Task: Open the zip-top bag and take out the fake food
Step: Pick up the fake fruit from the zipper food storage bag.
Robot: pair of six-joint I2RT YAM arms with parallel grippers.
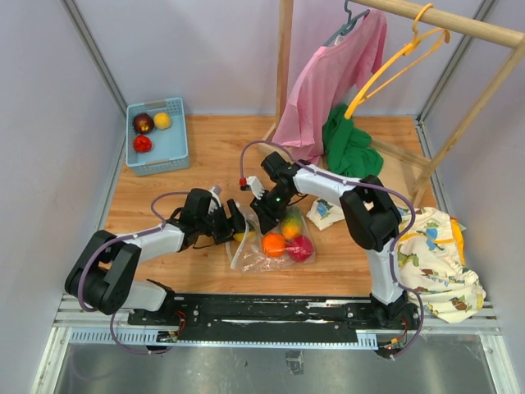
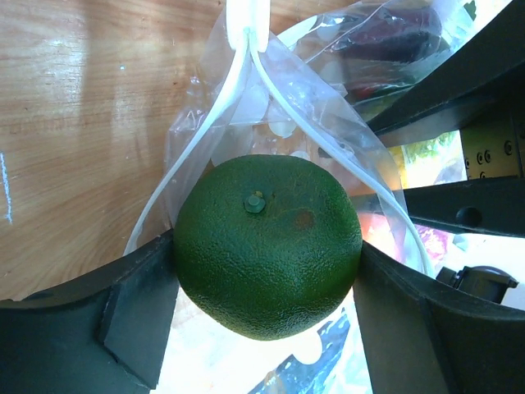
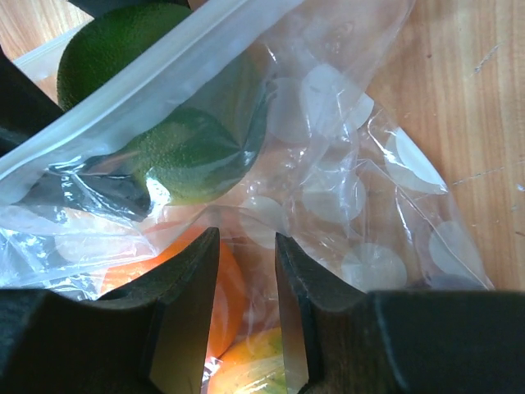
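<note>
The clear zip-top bag (image 1: 261, 256) lies on the wooden table between both arms, its white zip strip (image 2: 236, 90) parted. My left gripper (image 2: 267, 246) is open around a round dark green fake fruit (image 2: 267, 213) at the bag's mouth, with one finger on each side. My right gripper (image 3: 246, 242) is part open at the bag's dotted film (image 3: 344, 189). Inside the bag lie an orange fruit (image 1: 274, 244), a red one (image 1: 300, 248) and a yellow-green one (image 1: 292, 223).
A blue basket (image 1: 156, 160) at the back left holds a dark red, a yellow and a red fruit. A wooden rack (image 1: 459, 25) stands at the back right with a pink shirt (image 1: 328, 82) and a green cloth (image 1: 349, 144). A cartoon-print cloth (image 1: 431, 254) lies at the right edge.
</note>
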